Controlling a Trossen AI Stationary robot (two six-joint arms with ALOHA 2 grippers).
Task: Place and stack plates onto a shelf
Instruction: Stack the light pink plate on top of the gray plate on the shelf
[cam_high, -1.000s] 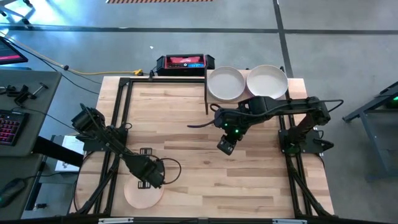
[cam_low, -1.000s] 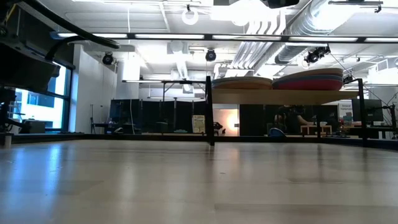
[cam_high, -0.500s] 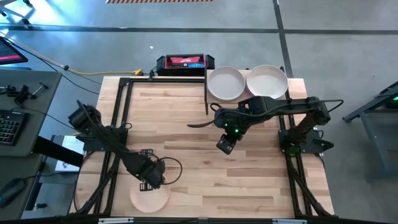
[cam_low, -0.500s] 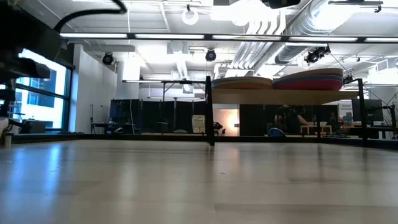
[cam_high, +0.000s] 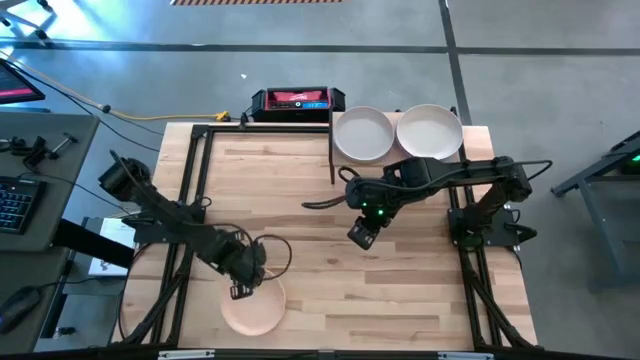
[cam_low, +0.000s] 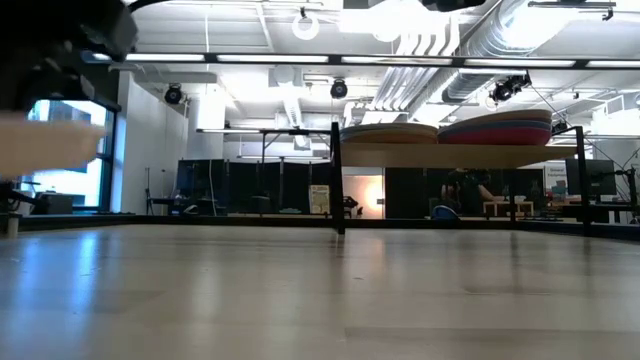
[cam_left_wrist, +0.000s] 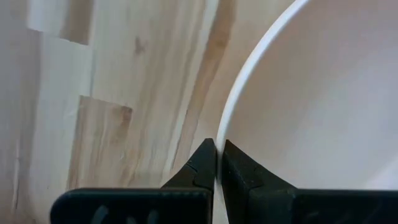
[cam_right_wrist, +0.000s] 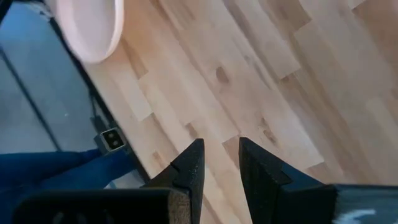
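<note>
Two stacks already sit on the shelf (cam_high: 470, 140) at upper right. Lower left, the left gripper (cam_high: 243, 288), clamped on the peach-pink plate (cam_high: 254, 311), has swung it rightward. Mid-frame, the right gripper (cam_high: 362, 236) waits, fingers slightly parted, empty.

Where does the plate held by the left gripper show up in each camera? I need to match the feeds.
High view: peach-pink plate near the table's front edge, under the left gripper.
Low view: pale blur at far left.
Left wrist view: fills the right side, rim pinched between the fingers.
Right wrist view: top left corner.
Shared landmark: slatted wooden tabletop.
</note>
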